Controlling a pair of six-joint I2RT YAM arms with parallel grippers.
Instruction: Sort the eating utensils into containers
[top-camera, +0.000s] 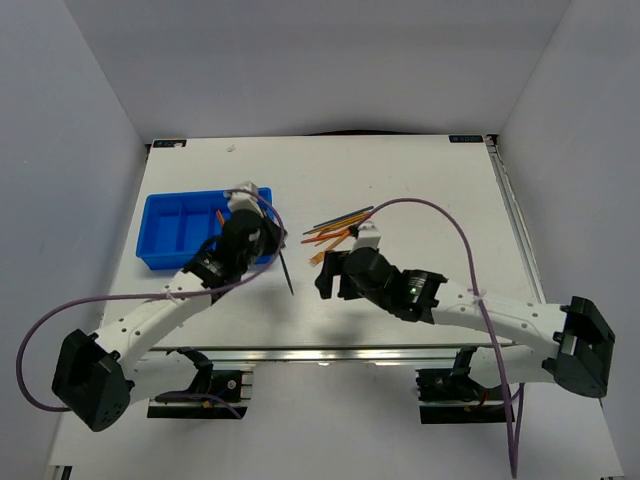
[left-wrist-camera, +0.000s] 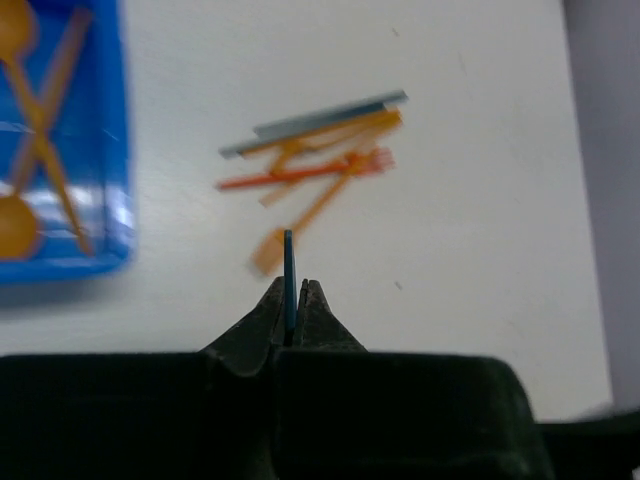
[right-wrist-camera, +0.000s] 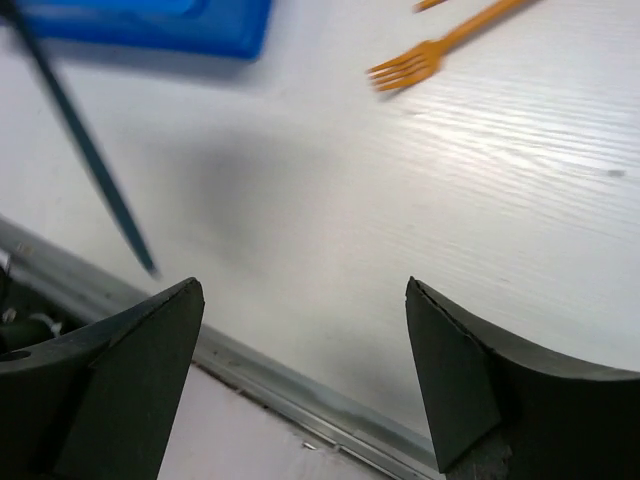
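White table (top-camera: 420, 180) from above: blue tray (top-camera: 160, 262) near its left edge, loose utensils (top-camera: 340, 228) mid-table. Left wrist: left end effector (left-wrist-camera: 291, 290) clamped on a dark stick (left-wrist-camera: 289, 262); best carried level over its own compartment before release. Right wrist: right end effector (right-wrist-camera: 303, 295) apart, empty

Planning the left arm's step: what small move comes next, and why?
Probably swing the left gripper over the blue tray beside it: it is shut on a dark blue utensil, and the right gripper is open and empty.
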